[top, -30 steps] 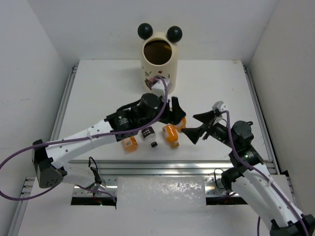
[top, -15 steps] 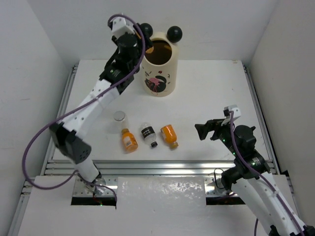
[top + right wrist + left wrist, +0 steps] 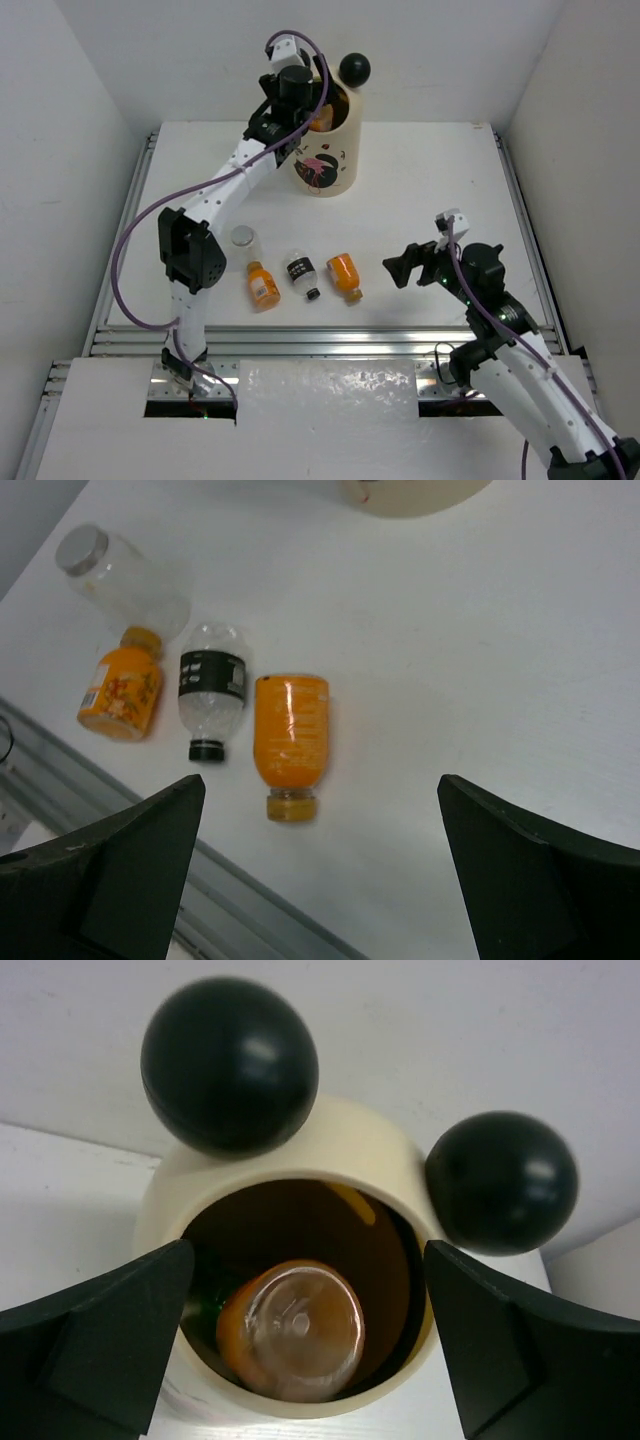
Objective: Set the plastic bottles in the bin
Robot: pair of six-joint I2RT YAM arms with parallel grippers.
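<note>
Since my left hand [image 3: 309, 1252], spread open over the bin [image 3: 345, 1140], has just let it go, an orange bottle [image 3: 292, 1328] sits inside its mouth, while my right hand [image 3: 402, 268] hovers unclenched near a second orange bottle [image 3: 291, 730] on the table [image 3: 430, 180].

A white worktop [image 3: 430, 180] filled the middle of the overhead view, matte and evenly lit, carrying bottles, the bin and soft shadows. Plain white walls closed it in on three sides: a back wall [image 3: 450, 50], a left wall [image 3: 50, 150] and a right wall [image 3: 590, 150]. An aluminium left rail [image 3: 125, 230] and right rail [image 3: 525, 230] ran along its side edges, and a near rail [image 3: 330, 340] crossed the front. Just in front of that rail lay a white panel [image 3: 330, 392] with a faint glossy sheen.
</note>
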